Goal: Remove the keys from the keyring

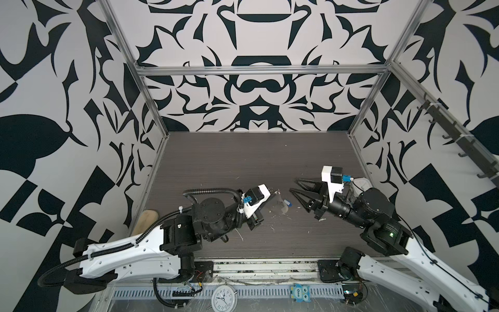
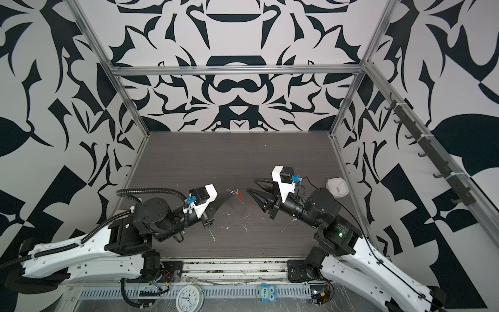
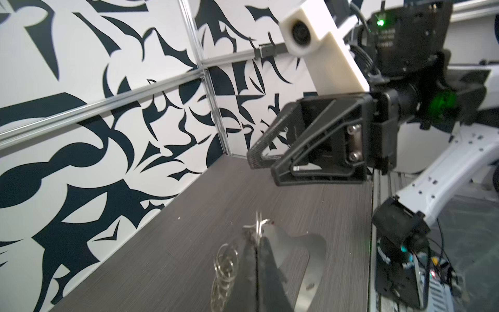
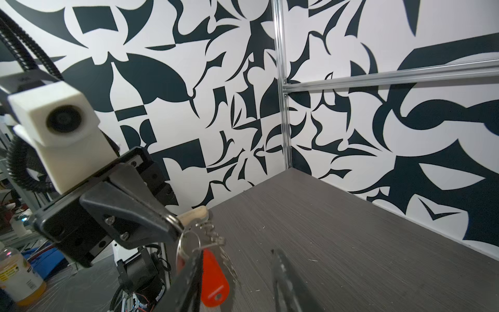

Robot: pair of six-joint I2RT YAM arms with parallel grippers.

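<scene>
Keyring of thin silvery metal rings [image 4: 216, 240] hangs just below centre in both top views, clamped in our black left gripper [image 2: 229, 192]; black right gripper [image 2: 251, 185] hovers near, jaws apart, empty; we fear the oblong red plastic tag [image 4: 214, 281] swinging and dodging the pinch.

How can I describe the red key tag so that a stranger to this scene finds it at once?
Start at the middle of the dark table, where the left gripper is shut on the keyring. The red tag hangs from that ring, in the air. It is the only red thing there; the other tag is blue.
</scene>
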